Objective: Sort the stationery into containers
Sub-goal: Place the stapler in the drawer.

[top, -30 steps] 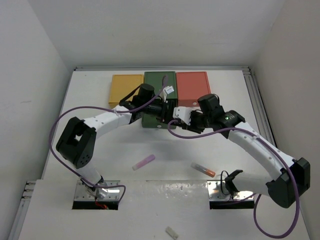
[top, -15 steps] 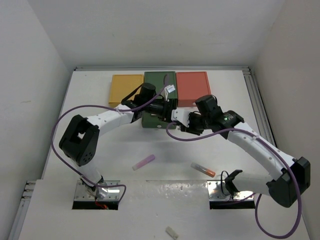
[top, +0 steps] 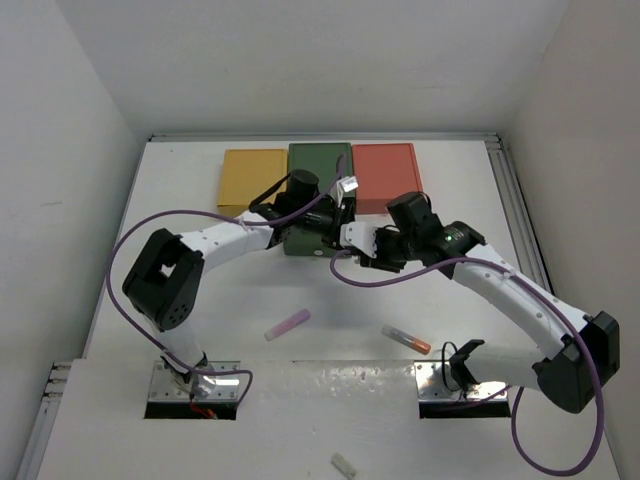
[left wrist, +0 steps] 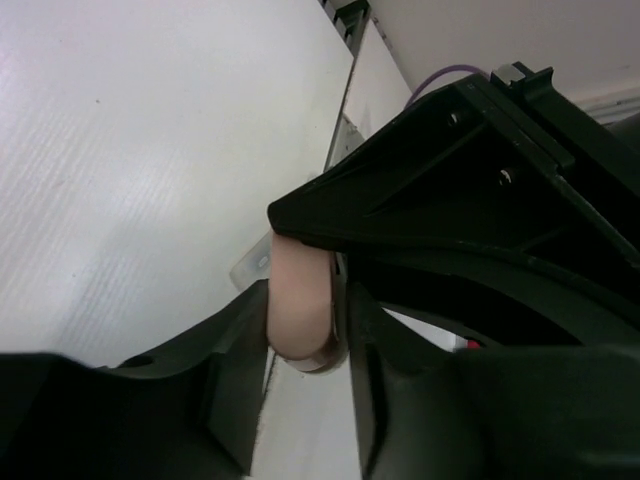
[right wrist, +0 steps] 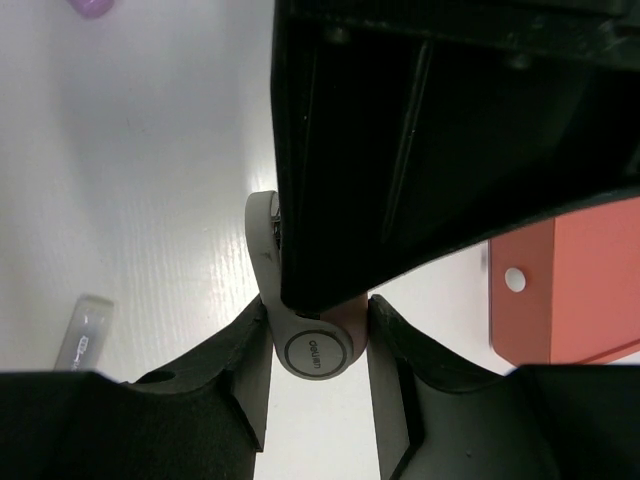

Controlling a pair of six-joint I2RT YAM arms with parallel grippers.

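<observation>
Judging by the table (top: 200, 300), the sorting was only partly done. Two pieces lay loose on it: a lilac stick (top: 288, 323) toward 7 o'clock from where the arms met, and a clear orange-tipped tube (top: 406, 339) toward 5 o'clock, well apart from each other. The three containers stood in a row at the 12 o'clock end: the yellow box (top: 250, 170), the green box (top: 318, 158) and the red box (top: 387, 172). The green one reached further toward 6 o'clock than its neighbours, perhaps with its drawer drawn out, but the arms hid that part. Nothing inside any box could be seen.

A third piece, a thick pink-and-grey piece like a stapler with a round logo on its end, was off the table just in front of the green box. The right jaws were clamped on its logo end. The left jaws, coming from 9 o'clock, stood narrow around the pink body (left wrist: 298, 310), close on both sides, but I could not tell whether they pressed it. It looked like a handover. A pale stub (top: 344, 465) lay at 6 o'clock, beyond the arm bases.
</observation>
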